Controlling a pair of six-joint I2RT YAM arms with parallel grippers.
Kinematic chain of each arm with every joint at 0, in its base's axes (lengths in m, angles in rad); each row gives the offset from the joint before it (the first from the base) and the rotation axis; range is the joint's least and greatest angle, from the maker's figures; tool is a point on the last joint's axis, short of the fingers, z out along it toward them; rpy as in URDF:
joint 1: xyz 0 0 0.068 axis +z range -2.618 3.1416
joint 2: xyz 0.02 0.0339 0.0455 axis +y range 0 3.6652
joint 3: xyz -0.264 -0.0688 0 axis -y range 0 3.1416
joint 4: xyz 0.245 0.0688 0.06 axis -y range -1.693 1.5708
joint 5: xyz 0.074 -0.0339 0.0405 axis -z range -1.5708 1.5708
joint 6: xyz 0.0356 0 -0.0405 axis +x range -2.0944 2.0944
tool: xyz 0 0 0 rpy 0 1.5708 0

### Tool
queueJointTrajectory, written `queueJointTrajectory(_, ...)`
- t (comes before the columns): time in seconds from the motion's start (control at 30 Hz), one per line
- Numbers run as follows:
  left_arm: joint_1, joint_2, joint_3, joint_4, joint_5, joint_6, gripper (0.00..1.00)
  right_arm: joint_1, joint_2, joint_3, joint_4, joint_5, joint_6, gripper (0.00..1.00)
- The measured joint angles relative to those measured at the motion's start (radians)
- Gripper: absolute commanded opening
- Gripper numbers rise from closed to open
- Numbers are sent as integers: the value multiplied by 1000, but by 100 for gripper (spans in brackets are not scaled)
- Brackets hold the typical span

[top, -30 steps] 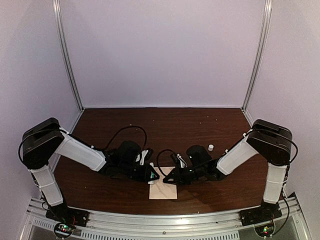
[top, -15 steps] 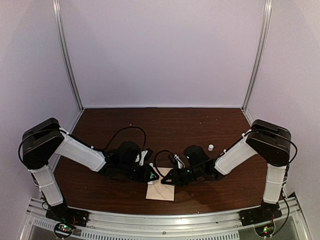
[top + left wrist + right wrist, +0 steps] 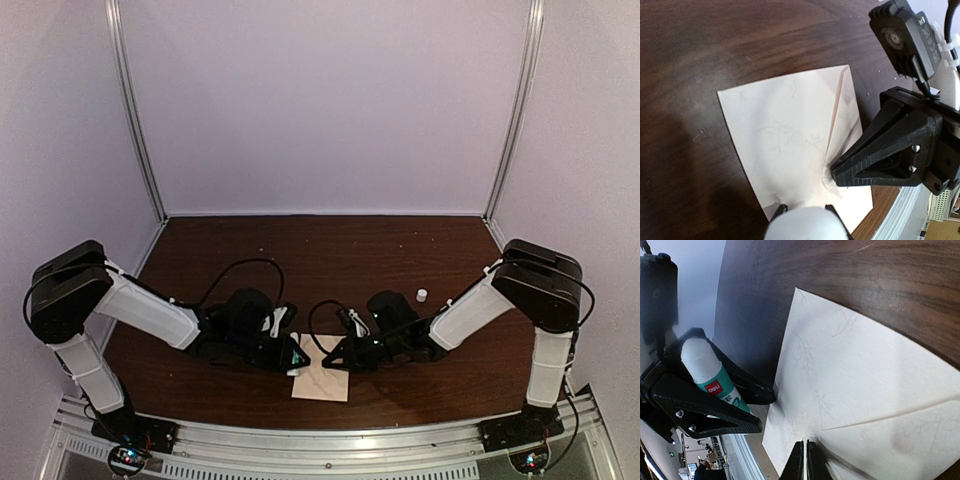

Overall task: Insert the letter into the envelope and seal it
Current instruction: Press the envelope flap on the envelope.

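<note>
While the left end effector [image 3: 291, 357] is clamped on a glue stick [image 3: 707, 371], held lengthwise between its fingers with the lower end toward the paper, the envelope [image 3: 323, 382] lies flat on the bench [image 3: 330, 250] just ahead of it and slightly to its right. Its nearest edge sits almost under the fingertips. From the left wrist view the sheet spreads forward from the stick, and a fold line runs away from the end effector toward the far right corner. The outline looks close to square there, so I cannot call its long axis with confidence. Further right, the right end effector [image 3: 339, 359] has its fingers pressed together with nothing between them. Their shared tip bears down on the envelope close to where the fold lines meet, so the paper extends ahead of it and to both sides. The right arm is therefore the one in contact, seemingly pinning the paper. The left arm is just beside the edge, and I cannot tell whether the stick touches. Any gluing stroke would probably have to travel rightward from the left end effector along that fold, stopping short of the right one's tip.
</note>
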Motion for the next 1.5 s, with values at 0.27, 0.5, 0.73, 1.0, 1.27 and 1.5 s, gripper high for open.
queueJointTrajectory(0.27, -10, 0, -31, 43, 2, -22, 0, 2, 0, 0, -1, 0, -2, 4)
queueJointTrajectory(0.5, -10, 0, -36, 53, 1, -34, 0, 11, 0, 3, -9, 3, -29, 4)
queueJointTrajectory(0.73, -10, 0, -37, 53, 1, -37, 0, 29, -13, 3, -37, 9, -55, 4)
queueJointTrajectory(1.0, -10, 0, -37, 54, 1, -37, 0, 47, -20, 14, -75, 6, -84, 4)
queueJointTrajectory(1.27, -10, 0, -37, 53, 1, -38, 0, 51, -18, 26, -91, 5, -84, 4)
queueJointTrajectory(1.5, -10, 0, -37, 53, 1, -37, 0, 54, 1, 45, -87, 2, -78, 4)
